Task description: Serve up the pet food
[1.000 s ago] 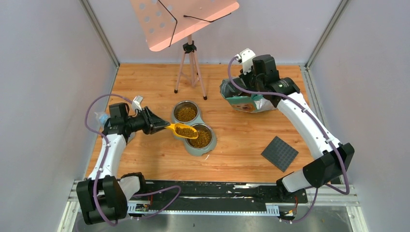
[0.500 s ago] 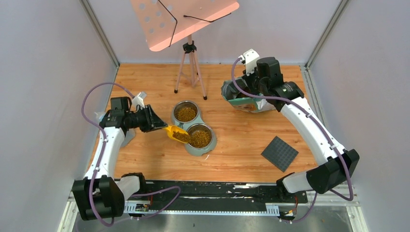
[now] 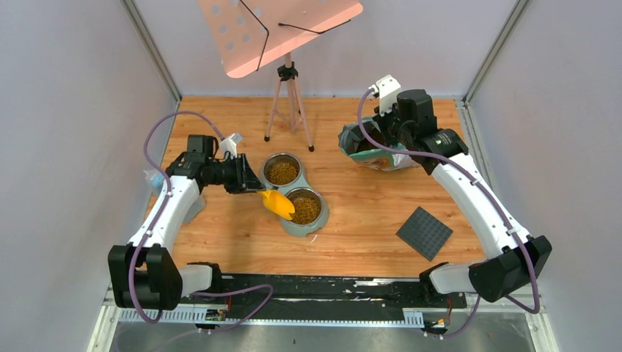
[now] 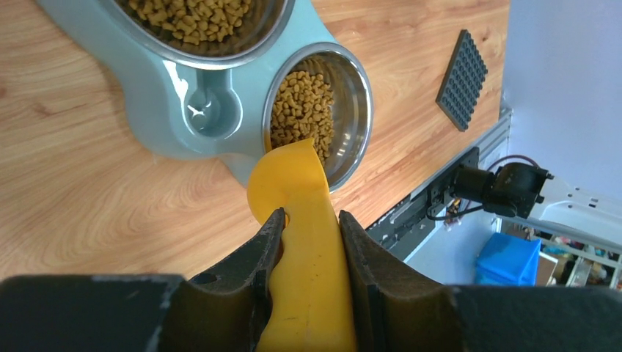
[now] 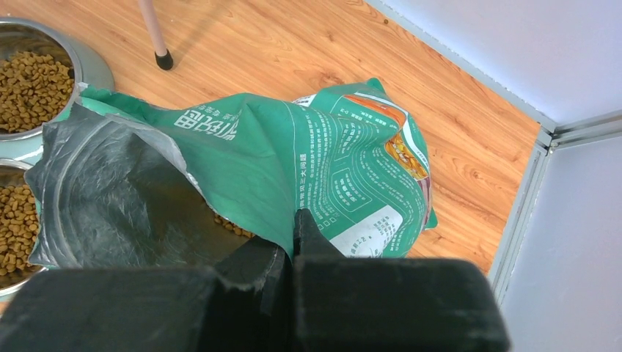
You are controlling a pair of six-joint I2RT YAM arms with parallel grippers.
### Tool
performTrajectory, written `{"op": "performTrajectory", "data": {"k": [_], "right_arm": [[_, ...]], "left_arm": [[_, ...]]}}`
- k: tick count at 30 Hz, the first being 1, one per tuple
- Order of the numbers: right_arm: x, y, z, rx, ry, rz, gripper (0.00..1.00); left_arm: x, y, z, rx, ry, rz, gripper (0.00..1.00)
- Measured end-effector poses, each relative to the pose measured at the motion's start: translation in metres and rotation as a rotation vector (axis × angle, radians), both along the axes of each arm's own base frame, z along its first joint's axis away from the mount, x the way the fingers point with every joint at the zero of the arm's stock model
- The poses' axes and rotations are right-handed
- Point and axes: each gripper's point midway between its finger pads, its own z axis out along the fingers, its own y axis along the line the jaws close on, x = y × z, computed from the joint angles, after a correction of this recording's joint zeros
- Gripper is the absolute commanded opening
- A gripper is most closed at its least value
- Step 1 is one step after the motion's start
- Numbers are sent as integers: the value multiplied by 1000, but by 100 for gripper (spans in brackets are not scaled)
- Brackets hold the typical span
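Brown kibble fills both steel bowls of a teal double feeder. My left gripper is shut on the handle of a yellow scoop. The scoop is tipped over at the left rim of the near bowl, and no kibble shows in it. In the left wrist view the scoop shows its back, with its tip over the kibble. My right gripper is shut on the edge of the open teal-green bag. In the right wrist view its jaws pinch the bag; some kibble shows inside.
A tripod music stand stands at the back, behind the feeder. A dark grey studded mat lies at the right front. White walls and metal rails close in the wooden table on three sides.
My left gripper has moved away from me and rolled, tipping the scoop toward the near bowl; the kibble seen in the scoop before no longer shows. The right arm shifted slightly right with the bag.
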Motion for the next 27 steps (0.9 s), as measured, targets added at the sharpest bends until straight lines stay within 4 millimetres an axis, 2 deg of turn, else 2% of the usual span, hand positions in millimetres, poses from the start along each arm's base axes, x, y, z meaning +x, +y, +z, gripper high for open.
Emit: {"op": "performTrajectory", "data": {"k": [7,16,21,27], "right_arm": [[1,-4,3,8,-13,-9,0],[2,-5,4,11,-14,-9,0],[2,-5,3,12,-13,-9,0],[2,-5,3,14,-11,-6,0]], "left_arm": [[4,-11,-1,1,7,-41,0],[11,-10,15,20,-61,-76,0],[6,-5,19,63,-68,-103,0],[-1,8,35,171,-111,-169,0]]}}
